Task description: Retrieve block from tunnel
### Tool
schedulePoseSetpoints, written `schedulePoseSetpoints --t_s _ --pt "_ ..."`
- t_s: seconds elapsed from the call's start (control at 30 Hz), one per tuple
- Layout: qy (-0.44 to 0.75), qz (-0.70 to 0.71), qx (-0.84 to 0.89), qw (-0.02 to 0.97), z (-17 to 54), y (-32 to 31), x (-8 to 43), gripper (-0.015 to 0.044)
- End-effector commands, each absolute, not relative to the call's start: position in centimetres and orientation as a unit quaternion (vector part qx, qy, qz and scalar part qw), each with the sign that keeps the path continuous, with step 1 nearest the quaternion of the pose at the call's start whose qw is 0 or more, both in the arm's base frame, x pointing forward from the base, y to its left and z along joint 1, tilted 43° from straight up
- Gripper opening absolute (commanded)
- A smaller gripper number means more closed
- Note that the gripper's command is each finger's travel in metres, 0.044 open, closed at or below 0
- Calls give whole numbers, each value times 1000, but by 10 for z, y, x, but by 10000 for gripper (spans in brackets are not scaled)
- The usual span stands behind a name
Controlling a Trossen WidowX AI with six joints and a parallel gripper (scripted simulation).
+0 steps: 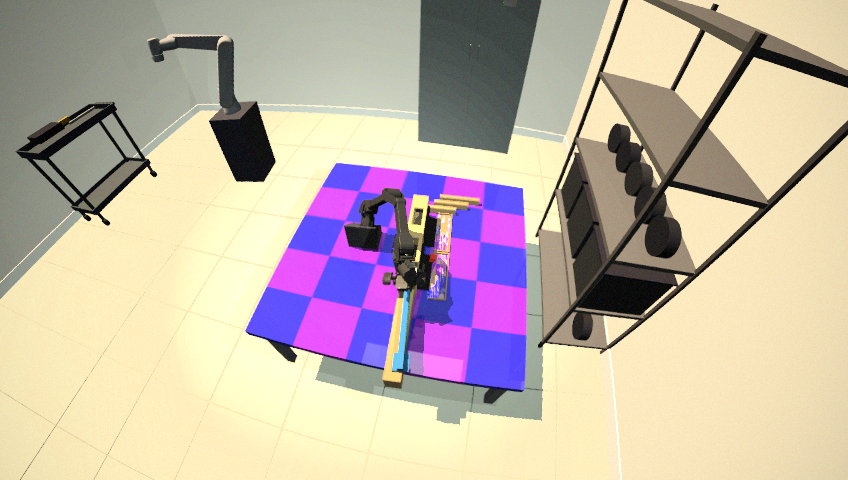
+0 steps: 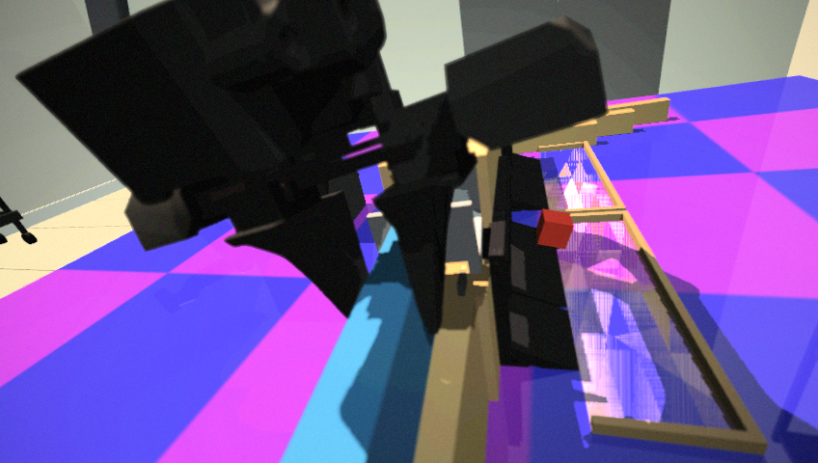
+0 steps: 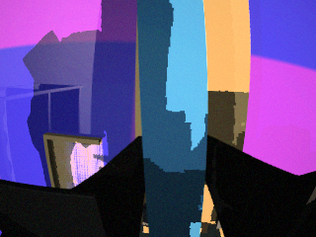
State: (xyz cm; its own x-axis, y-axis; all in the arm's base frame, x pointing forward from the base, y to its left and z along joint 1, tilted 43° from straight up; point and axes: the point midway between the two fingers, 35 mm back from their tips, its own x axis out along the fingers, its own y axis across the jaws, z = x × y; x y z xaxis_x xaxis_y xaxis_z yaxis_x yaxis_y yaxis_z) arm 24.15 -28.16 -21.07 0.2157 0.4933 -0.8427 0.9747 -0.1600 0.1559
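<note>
Table: chequered blue-and-magenta top [image 1: 496, 309] [image 2: 717, 229] [image 3: 281, 114], bearing the assembly.
Arm: black, jointed [image 1: 404, 226], reaching over the wooden housing.
Rail: long tan wooden beam [image 1: 391, 378] [image 2: 448, 390] [image 3: 227, 44], running beside the bar.
Bar: long light-blue handle [image 1: 403, 333] [image 2: 327, 390] [image 3: 188, 59], extending along the rail.
Hand: black two-fingered gripper [image 1: 404, 291] [image 2: 391, 323] [image 3: 173, 144], clamped across the bar.
Cube: small, red [image 1: 432, 258] [image 2: 554, 228], beside black panels; whether it is the task's block, cannot tell.
Block in tunnel: not discernible.
</note>
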Motion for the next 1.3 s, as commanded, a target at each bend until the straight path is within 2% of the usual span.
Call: schedulePoseSetpoints --t_s 0.0,0.33,0.43,0.67,0.87,1.27 --pt "533 -328 687 368 -210 -282 242 184" --pt "533 -335 683 371 -183 -306 240 440" --pt "532 -333 687 365 -191 -298 240 440" --pt "534 -334 683 370 -151 -264 239 440" --pt "534 -334 683 370 -150 -263 239 440" --pt "536 -334 680 372 -154 -267 240 125"
